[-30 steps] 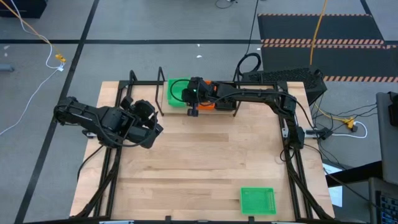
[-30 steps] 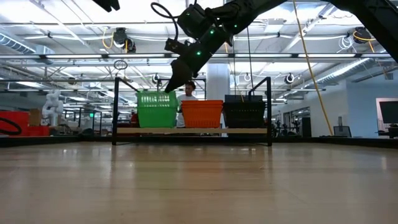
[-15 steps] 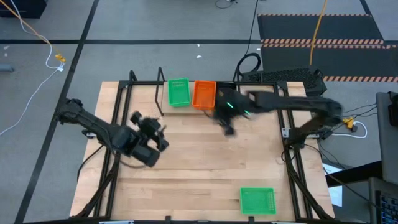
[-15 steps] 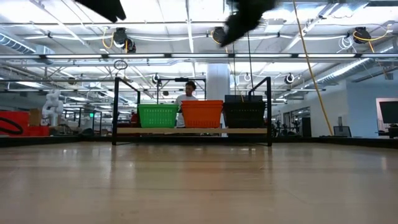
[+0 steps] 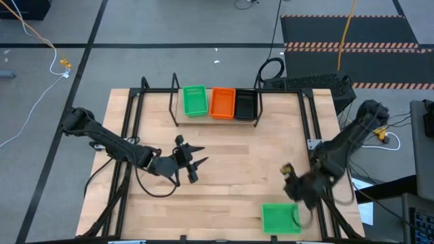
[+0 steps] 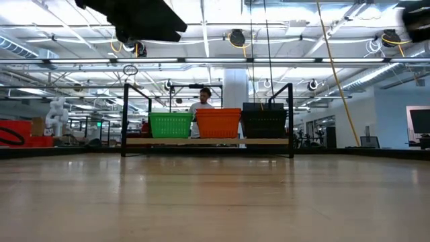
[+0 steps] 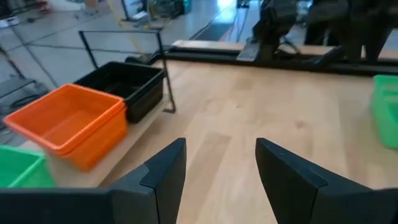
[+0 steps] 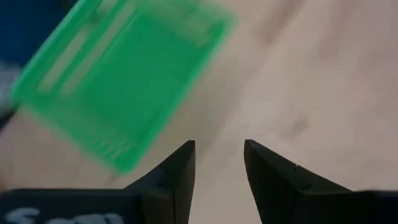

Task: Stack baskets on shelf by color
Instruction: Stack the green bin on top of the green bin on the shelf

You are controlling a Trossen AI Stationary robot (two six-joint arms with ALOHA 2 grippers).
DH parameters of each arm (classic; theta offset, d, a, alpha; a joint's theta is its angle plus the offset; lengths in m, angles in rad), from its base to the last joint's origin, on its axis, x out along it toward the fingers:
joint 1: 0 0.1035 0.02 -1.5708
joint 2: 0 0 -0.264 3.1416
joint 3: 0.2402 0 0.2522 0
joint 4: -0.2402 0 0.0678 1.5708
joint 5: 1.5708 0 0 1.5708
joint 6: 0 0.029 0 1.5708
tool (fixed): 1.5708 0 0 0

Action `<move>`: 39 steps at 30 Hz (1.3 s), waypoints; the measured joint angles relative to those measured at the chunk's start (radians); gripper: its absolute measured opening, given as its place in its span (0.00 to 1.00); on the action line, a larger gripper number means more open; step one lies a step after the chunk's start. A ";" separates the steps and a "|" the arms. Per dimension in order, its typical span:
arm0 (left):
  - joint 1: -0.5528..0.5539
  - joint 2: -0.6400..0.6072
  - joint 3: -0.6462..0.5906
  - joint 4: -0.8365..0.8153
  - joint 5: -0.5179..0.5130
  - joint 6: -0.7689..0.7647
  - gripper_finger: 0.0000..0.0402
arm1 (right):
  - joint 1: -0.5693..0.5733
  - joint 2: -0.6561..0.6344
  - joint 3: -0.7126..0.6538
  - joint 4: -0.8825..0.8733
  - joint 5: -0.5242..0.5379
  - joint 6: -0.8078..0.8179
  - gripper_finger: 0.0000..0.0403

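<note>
High view: right gripper above blurred, seemingly mesh green basket.

three basket stacks side by side on shelf, lone basket near table's opposite edge

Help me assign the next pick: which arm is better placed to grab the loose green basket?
Right. Its open gripper hovers beside the green basket; the left gripper is mid-table, farther off.

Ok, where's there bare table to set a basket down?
Bare wood lies between the shelf and the left end effector, and along the near edge left of the loose green basket. It is crowded around that basket, where the right end effector hovers.
</note>
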 joint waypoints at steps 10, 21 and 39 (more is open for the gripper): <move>0.006 0.000 -0.054 0.078 0.004 -0.049 0.49 | 0.253 0.243 0.011 -0.022 -0.044 -0.105 0.32; 0.001 0.000 -0.054 0.065 0.004 -0.080 0.49 | 0.352 0.291 0.157 -0.163 0.088 -0.120 0.32; -0.018 -0.001 -0.054 -0.130 -0.049 -0.242 0.49 | 0.388 0.488 0.171 -0.060 -0.051 -0.277 0.32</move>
